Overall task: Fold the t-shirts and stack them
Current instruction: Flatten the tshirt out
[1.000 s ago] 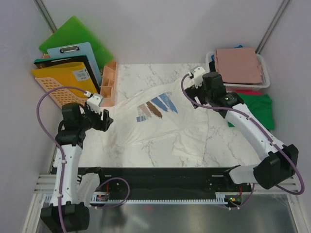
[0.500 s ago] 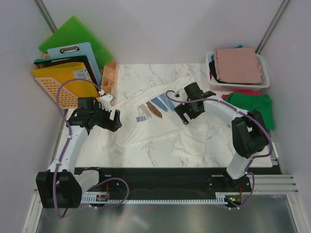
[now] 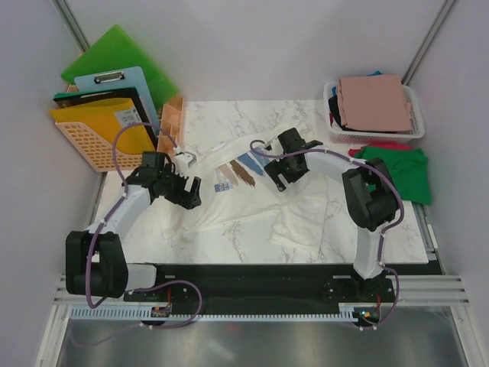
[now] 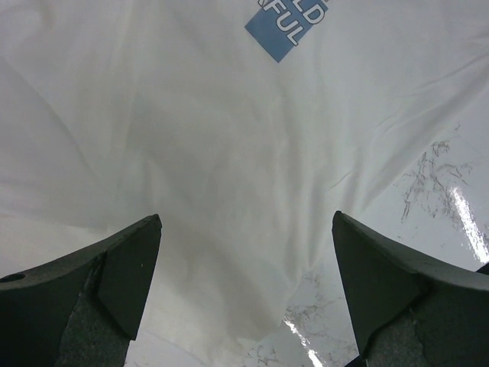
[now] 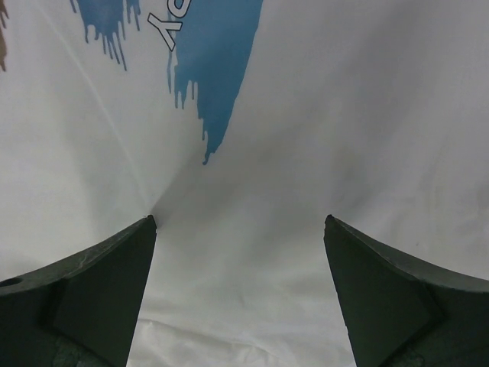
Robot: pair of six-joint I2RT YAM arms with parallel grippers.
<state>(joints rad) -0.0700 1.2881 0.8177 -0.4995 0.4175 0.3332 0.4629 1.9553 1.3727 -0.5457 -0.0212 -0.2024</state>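
The cream-white t-shirt lies spread and rumpled on the marble table, its blue-and-brown print facing up. My left gripper is open and empty over the shirt's left part, just left of the print; the cloth and its edge lie below the jaws. My right gripper is open and empty just right of the print; the shirt and the blue print fill its view. A dusty-pink t-shirt lies folded on the basket. A green t-shirt lies at the right.
The white mesh basket stands at the back right, with black and red cloth showing. Green folder boards, a blue clipboard, a yellow basket and a wooden organiser crowd the back left.
Both grippers have moved inward over the cream-white shirt: the left one to the right, the right one left and down toward the print. Both stay open.
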